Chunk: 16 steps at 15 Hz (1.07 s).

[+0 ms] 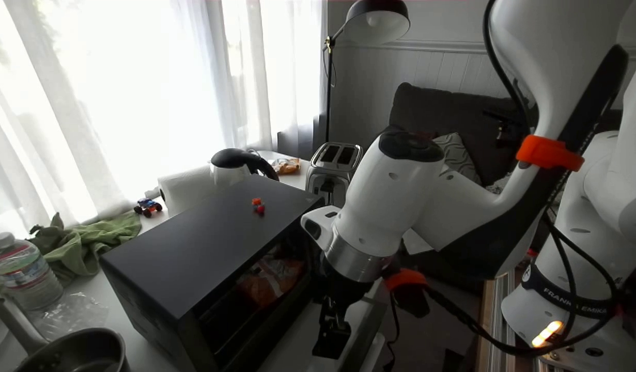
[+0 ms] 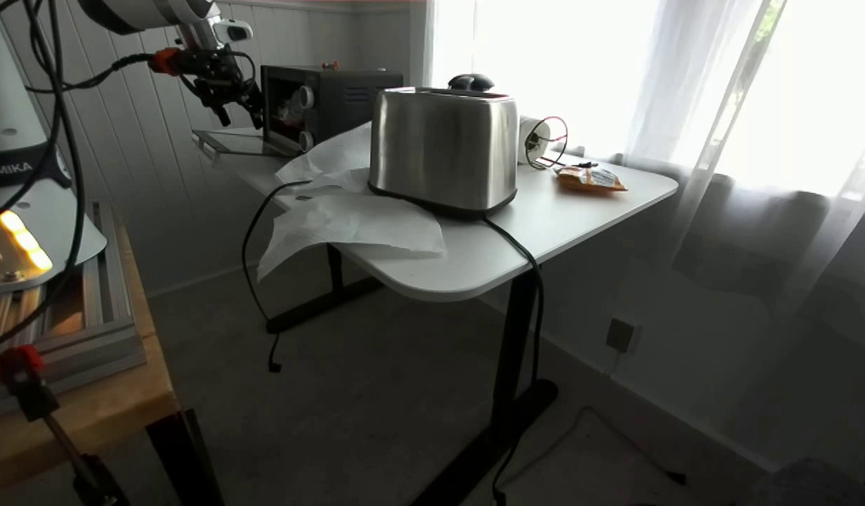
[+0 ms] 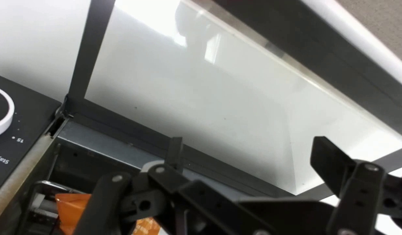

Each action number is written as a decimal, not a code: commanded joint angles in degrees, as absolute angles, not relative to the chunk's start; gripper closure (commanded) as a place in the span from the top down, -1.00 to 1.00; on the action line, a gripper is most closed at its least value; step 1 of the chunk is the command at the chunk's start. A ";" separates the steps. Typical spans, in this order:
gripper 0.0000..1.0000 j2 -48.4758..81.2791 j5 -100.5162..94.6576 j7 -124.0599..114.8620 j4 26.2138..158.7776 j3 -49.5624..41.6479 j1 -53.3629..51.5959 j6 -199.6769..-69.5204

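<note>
gripper (image 3: pixel 248 155) stands at wide spread, with nothing held between its fingers (image 3: pixel 331 160). it points downward above the open door (image 3: pixel 220 98) of the toaster oven (image 1: pixel 214 232), just outside the cavity (image 3: pixel 86 166). in an exterior view the fingertips (image 2: pixel 255 112) appear clear of the glass; contact with the door frame (image 3: pixel 129 129) cannot be confirmed or excluded from the wrist view. the door is folded down in front of the cavity and consists of a dark frame around a clear pane. handling: the door should be stiff and move only about its hinge; the pane is probably slick and fragile. take hold at the outer edge of the frame, not at the glass. an orange bag (image 1: pixel 268 287) lies inside the oven, partly hidden behind the gripper in the wrist view. handling: the bag is likely light, soft and slippery, and prone to crumple; its contents cannot be told. grip a raised fold on the side facing the opening, one finger to each side of the film. keep clear of the knobs (image 2: pixel 306 97) on the front panel (image 3: pixel 27 101) beside the opening.
</note>
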<state>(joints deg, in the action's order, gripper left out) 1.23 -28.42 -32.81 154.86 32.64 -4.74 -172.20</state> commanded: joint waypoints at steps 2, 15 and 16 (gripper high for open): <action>1.00 -8.24 -12.60 -23.73 157.04 30.08 -12.22 -163.01; 1.00 -38.99 0.17 -6.33 156.76 18.11 -22.17 -128.03; 1.00 -40.35 0.19 -5.77 156.80 17.62 -22.24 -127.16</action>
<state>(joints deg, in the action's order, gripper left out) -33.87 -0.85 -8.79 155.26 19.90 -20.70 -130.68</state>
